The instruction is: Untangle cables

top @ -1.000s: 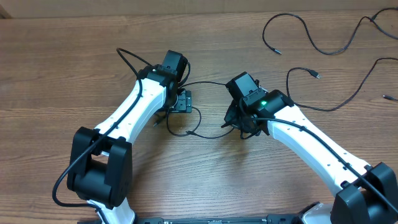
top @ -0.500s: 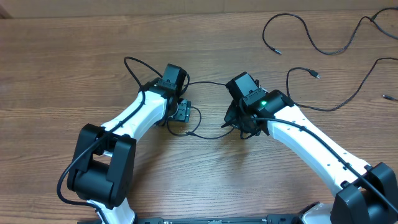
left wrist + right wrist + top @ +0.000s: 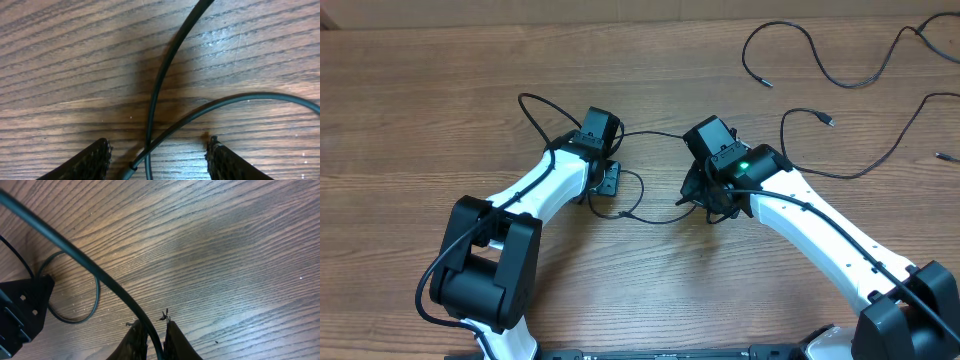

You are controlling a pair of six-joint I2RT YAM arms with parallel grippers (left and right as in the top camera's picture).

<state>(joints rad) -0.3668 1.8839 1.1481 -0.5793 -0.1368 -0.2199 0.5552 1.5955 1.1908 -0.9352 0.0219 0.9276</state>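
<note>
Lowered slightly since a second ago, with left gripper (image 3: 157, 156) jaws narrowed yet apart and touching nothing. Close squarely on the crossing of the cables (image 3: 154, 100), lying inside the left gripper's gap and just ahead of it. Then ease away from the right gripper (image 3: 155, 332), clamped on a strand of them.

Matt wood-grain table (image 3: 400, 120), smooth black rubbery cables (image 3: 159, 80), rough-textured fingertips (image 3: 92, 162)
</note>
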